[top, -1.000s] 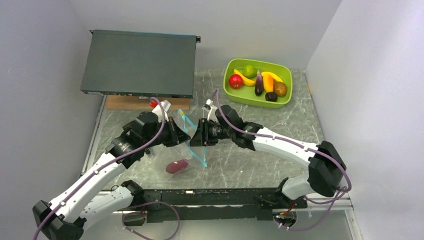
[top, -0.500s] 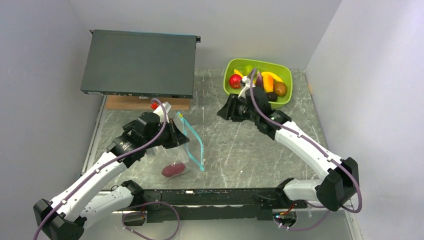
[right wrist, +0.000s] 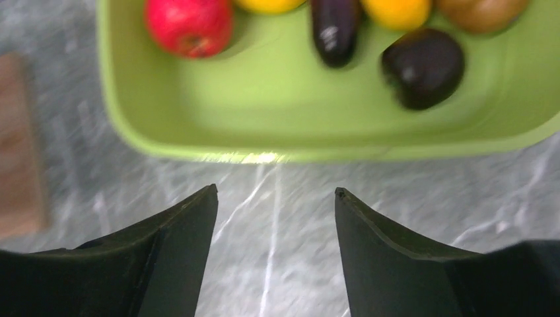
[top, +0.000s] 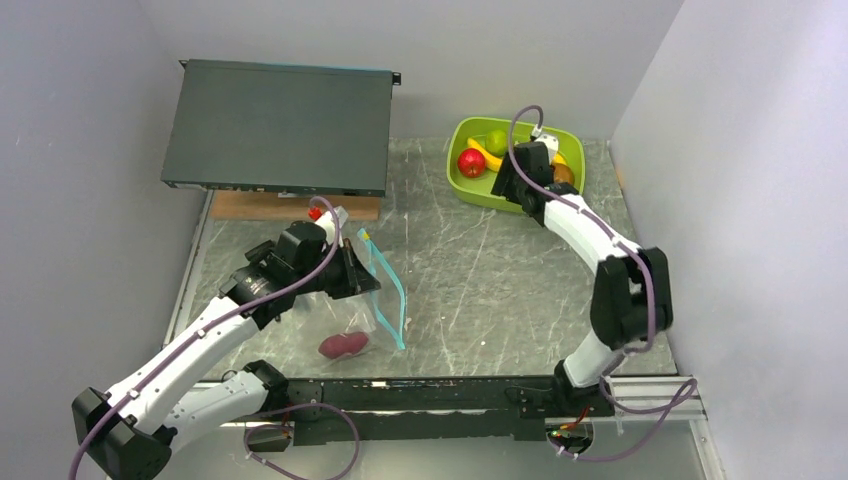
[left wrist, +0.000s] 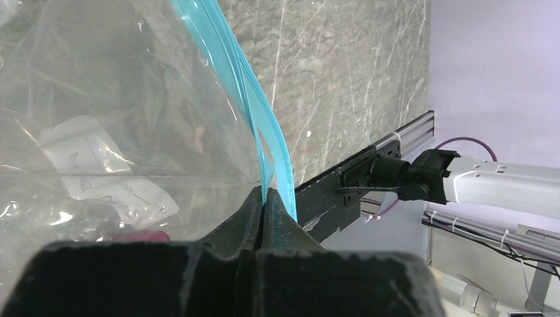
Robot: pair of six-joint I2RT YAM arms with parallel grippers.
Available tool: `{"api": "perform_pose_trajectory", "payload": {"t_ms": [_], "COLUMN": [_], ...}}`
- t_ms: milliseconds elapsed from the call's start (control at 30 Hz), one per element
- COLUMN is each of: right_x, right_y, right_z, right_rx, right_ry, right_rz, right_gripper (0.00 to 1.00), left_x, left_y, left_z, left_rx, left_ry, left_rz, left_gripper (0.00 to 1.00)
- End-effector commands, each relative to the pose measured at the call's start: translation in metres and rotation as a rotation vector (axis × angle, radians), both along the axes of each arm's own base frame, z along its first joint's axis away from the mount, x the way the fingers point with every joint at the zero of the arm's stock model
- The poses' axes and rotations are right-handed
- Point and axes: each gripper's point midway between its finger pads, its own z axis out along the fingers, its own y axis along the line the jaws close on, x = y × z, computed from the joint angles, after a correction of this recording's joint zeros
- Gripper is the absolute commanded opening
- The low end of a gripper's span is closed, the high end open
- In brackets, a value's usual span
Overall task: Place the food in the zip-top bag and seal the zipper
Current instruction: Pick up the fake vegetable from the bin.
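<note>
The left gripper (left wrist: 264,200) was clamped on the teal zipper (left wrist: 254,112) of the clear bag (left wrist: 99,86), which lay on the table with one reddish piece (top: 343,345) inside. The right gripper (right wrist: 274,198), fingers apart, hung at the green tub (right wrist: 264,125) holding the apple (right wrist: 188,23).

Grey marbled table (top: 480,290). Green tub (right wrist: 277,132) stands on it just ahead of right gripper (right wrist: 274,191), tub's near wall facing fingertips. Clear bag (top: 340,320) hangs from left gripper (top: 352,272), its bottom resting on table below and in front. Wood block (top: 260,206) lies on table beyond left gripper, at far edge. Dark flat box (top: 280,125) sits tilted on top of block.
</note>
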Motion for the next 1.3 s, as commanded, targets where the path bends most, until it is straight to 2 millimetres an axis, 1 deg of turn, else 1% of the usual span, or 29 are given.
{"api": "perform_pose_trajectory", "payload": {"t_ms": [0, 67, 100, 133, 167, 300, 500, 600, 667, 900, 1067, 1167, 1267], "right_x": [0.044, 0.055, 0.062, 0.067, 0.072, 0.081, 0.089, 0.093, 0.095, 0.101, 0.113, 0.117, 0.120], "right_y": [-0.050, -0.062, -0.067, -0.073, -0.077, -0.095, -0.111, -0.114, -0.114, -0.124, -0.124, -0.125, -0.127], "right_z": [0.010, -0.002, -0.001, -0.012, -0.017, -0.030, -0.054, -0.062, -0.069, -0.091, -0.094, -0.095, -0.092], "right_rx": [-0.157, -0.204, -0.220, -0.240, -0.251, -0.296, -0.280, -0.275, -0.277, -0.275, -0.289, -0.298, -0.305], "right_ry": [-0.038, 0.002, 0.011, 0.040, 0.060, 0.122, 0.186, 0.196, 0.201, 0.232, 0.220, 0.223, 0.211], "right_rz": [-0.181, -0.207, -0.225, -0.230, -0.233, -0.265, -0.256, -0.236, -0.217, -0.201, -0.179, -0.182, -0.183], "right_gripper": [0.73, 0.80, 0.83, 0.86, 0.87, 0.91, 0.93, 0.94, 0.94, 0.94, 0.93, 0.86, 0.76], "left_x": [0.001, 0.002, 0.003, 0.003, 0.003, 0.005, 0.005, 0.004, 0.004, 0.004, 0.004, 0.005, 0.006], "left_y": [-0.004, -0.004, -0.004, -0.004, -0.004, -0.003, -0.003, -0.005, -0.006, -0.004, -0.005, -0.006, -0.006], "left_z": [0.015, 0.017, 0.018, 0.020, 0.021, 0.021, 0.018, 0.016, 0.015, 0.015, 0.015, 0.016, 0.016], "left_rx": [-0.021, -0.022, -0.021, -0.019, -0.019, -0.022, -0.028, -0.032, -0.034, -0.032, -0.032, -0.032, -0.032], "left_ry": [-0.033, -0.041, -0.042, -0.046, -0.048, -0.057, -0.051, -0.043, -0.040, -0.036, -0.034, -0.035, -0.033], "left_rz": [-0.026, -0.025, -0.025, -0.026, -0.026, -0.014, -0.009, -0.017, -0.018, -0.010, -0.009, -0.011, -0.012], "left_gripper": [0.00, 0.00, 0.00, 0.00, 0.00, 0.00, 0.00, 0.00, 0.00, 0.00, 0.00, 0.00, 0.00]}}
